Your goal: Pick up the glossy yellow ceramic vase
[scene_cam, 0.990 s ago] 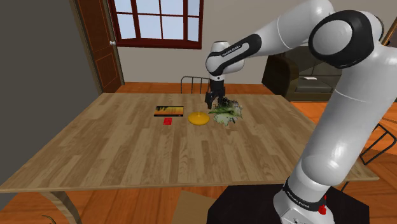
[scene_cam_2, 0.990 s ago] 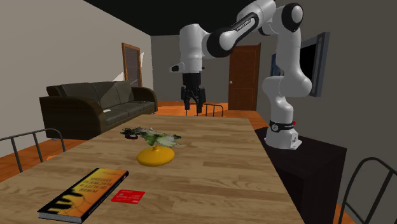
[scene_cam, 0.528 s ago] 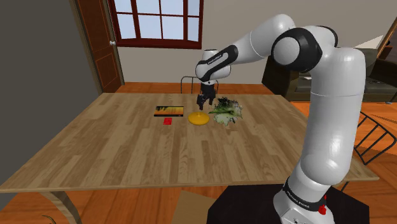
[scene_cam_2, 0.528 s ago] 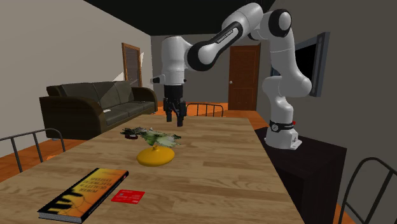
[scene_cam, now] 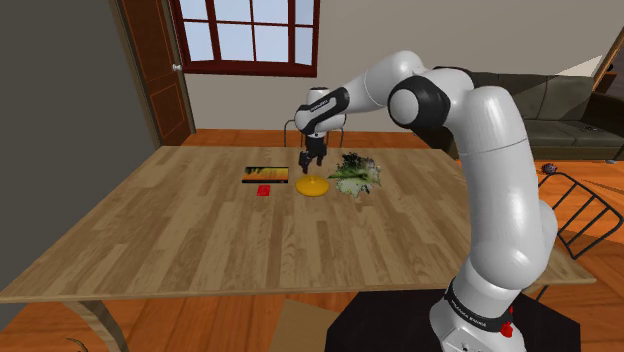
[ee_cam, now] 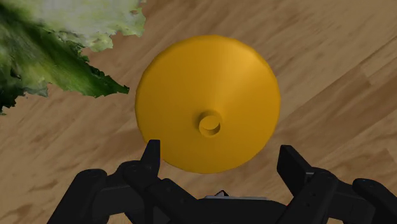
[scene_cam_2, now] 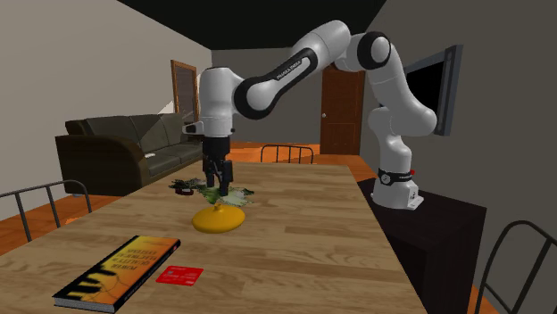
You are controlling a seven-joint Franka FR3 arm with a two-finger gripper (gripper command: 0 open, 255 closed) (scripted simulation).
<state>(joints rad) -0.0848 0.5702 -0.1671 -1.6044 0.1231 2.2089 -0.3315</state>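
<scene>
The yellow vase (scene_cam: 312,186) is a low, wide dome with a small neck on top, standing on the wooden table (scene_cam: 200,240). In the second exterior view the vase (scene_cam_2: 219,218) sits just below my gripper (scene_cam_2: 219,185). My gripper (scene_cam: 306,171) hangs directly over it, fingers pointing down and open. Seen from the wrist, the vase (ee_cam: 207,112) lies ahead of my gripper (ee_cam: 219,159), whose two black fingers stand apart on either side of the vase's near rim without touching it.
A leafy green bunch (scene_cam: 356,174) lies right beside the vase. A book (scene_cam: 265,174) and a small red card (scene_cam: 264,189) lie on the vase's other side. Chairs stand at the table's far edge (scene_cam: 300,128); a sofa (scene_cam_2: 134,147) is off to one side.
The arm has swung from beyond the leafy bunch over to the vase and dropped lower, so the open gripper now hangs just over the vase's neck.
</scene>
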